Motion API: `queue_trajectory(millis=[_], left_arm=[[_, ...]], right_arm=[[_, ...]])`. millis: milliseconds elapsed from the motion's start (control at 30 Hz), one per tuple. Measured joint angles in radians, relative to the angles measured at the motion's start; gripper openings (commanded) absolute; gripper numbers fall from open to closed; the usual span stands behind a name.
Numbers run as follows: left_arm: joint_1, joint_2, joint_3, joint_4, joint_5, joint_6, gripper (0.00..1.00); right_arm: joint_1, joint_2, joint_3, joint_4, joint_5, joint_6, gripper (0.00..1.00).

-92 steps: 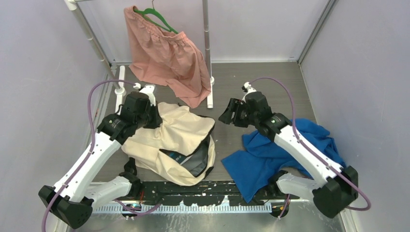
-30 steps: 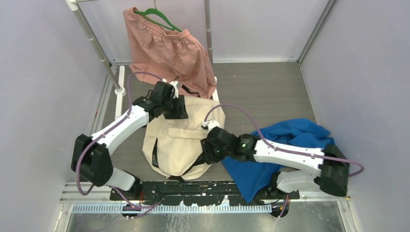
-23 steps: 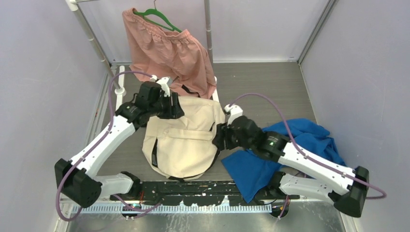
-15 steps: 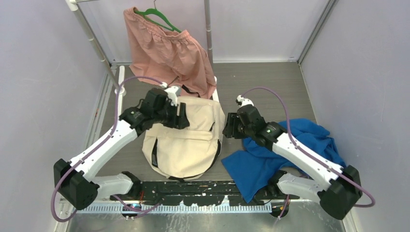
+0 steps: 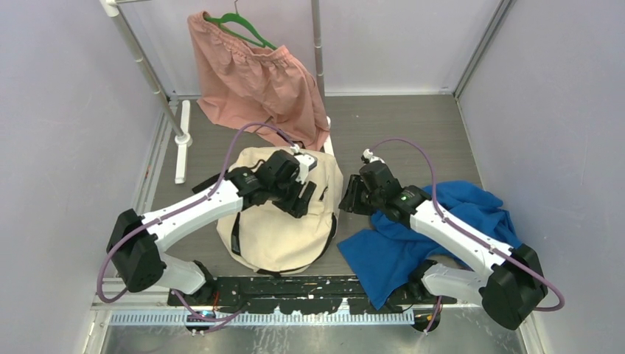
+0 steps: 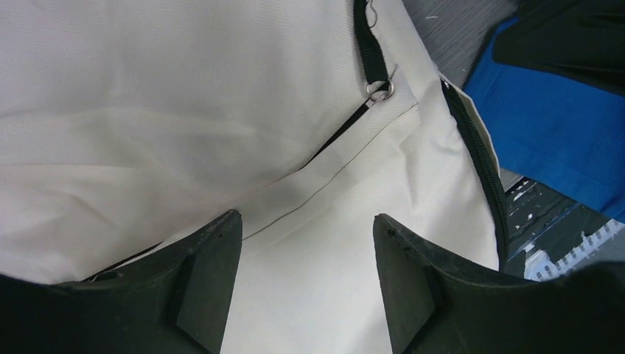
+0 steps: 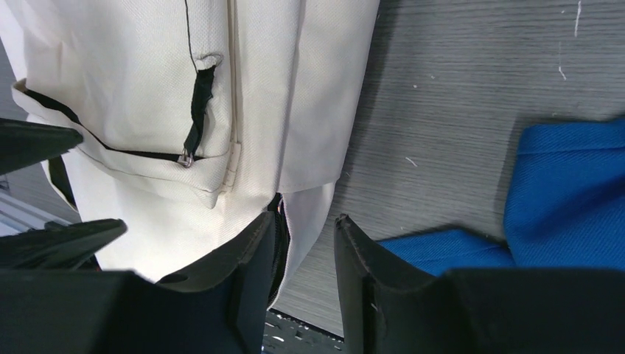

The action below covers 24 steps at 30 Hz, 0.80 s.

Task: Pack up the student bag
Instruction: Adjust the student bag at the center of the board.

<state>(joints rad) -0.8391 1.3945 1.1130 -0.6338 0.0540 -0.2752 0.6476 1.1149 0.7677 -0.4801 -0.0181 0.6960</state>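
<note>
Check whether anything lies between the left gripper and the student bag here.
Nothing visible does. The left gripper hangs open directly over the student bag, and its wrist view shows only cream fabric and a zipper ring ahead of it. The blue cloth lies to the bag's right, out of the way.

Student bag (image 5: 274,237), cream fabric w/ black zips, lies flat on the table (image 5: 413,125) by the near edge, a bit left of centre. Front pocket (image 6: 184,81) faces up. Pocket zip (image 6: 343,124) runs across the panel, w/ a metal ring pull (image 6: 379,89) at one end. Main zip (image 6: 479,158) curves down the right side; open or shut unclear.
</note>
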Motion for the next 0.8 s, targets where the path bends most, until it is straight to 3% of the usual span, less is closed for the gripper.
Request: queue_trajectory(millis=[333, 467, 567, 667, 800], left_arm=[[-0.114, 0.098, 0.076, 0.082, -0.080, 0.040, 0.67], [-0.124, 0.179, 0.100, 0.096, -0.107, 0.055, 0.61], [-0.123, 0.226, 0.109, 0.092, -0.124, 0.057, 0.42], [-0.129, 0.227, 0.112, 0.086, -0.150, 0.060, 0.01], [-0.128, 0.224, 0.117, 0.062, -0.216, 0.068, 0.00]], right_arm=[[-0.010, -0.026, -0.015, 0.001, -0.011, 0.019, 0.42], [-0.010, -0.029, -0.020, 0.000, -0.018, 0.026, 0.42], [-0.010, -0.041, -0.024, 0.002, -0.027, 0.037, 0.42], [-0.010, -0.044, -0.031, 0.010, -0.040, 0.048, 0.41], [-0.010, -0.044, -0.048, 0.039, -0.062, 0.077, 0.41]])
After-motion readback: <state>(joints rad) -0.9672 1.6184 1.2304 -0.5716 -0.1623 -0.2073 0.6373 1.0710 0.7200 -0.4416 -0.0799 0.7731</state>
